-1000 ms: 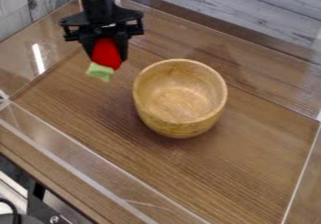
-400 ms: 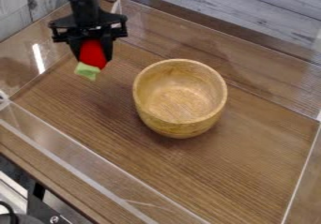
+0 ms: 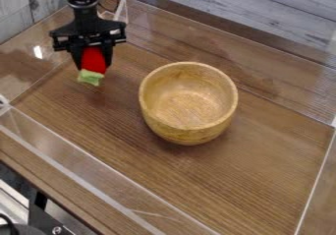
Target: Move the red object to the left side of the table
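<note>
My pincer [image 3: 90, 58] clamps the smooth, rounded red fruit [image 3: 92, 62].
It has moved left and lower since before, away from the pale wooden bowl [image 3: 190, 102] on the wood-grain table [image 3: 197, 180].

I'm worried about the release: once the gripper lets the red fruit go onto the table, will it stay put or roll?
The red fruit looks rounded, so it may roll a little on the smooth table. Its leafy green end hangs lowest and would probably touch first, tipping it sideways. It seems small and light in the gripper, so a low release should settle it.
</note>
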Robot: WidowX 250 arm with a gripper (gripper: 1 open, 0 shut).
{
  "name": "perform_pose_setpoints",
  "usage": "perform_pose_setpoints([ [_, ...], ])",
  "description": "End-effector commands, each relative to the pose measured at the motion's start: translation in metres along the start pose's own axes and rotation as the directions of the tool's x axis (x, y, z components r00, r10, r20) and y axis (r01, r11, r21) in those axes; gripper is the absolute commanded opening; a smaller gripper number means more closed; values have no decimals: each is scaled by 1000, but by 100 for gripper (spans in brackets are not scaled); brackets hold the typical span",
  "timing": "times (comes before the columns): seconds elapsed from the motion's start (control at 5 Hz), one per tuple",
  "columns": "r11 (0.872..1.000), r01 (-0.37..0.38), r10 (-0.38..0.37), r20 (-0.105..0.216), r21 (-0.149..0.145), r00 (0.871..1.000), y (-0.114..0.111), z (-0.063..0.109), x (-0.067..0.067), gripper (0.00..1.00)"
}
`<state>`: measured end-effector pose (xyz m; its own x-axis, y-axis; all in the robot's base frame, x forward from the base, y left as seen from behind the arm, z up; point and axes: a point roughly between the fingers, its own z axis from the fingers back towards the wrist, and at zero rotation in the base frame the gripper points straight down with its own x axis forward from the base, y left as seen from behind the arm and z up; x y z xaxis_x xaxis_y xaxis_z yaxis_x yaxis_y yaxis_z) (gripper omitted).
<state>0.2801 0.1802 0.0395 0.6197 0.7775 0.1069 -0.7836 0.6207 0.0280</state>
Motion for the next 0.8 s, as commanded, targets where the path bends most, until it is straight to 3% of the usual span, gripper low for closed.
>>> perform_pose_setpoints([
  [0.0, 995, -96, 95, 48, 7, 994, 5, 4, 25, 0],
  [0.2, 996, -86, 85, 19, 15, 996, 12, 3, 26, 100],
  [0.4, 997, -75, 75, -10, 23, 997, 19, 3, 28, 0],
  [0.6, 991, -128, 129, -35, 34, 991, 24, -9, 29, 0],
])
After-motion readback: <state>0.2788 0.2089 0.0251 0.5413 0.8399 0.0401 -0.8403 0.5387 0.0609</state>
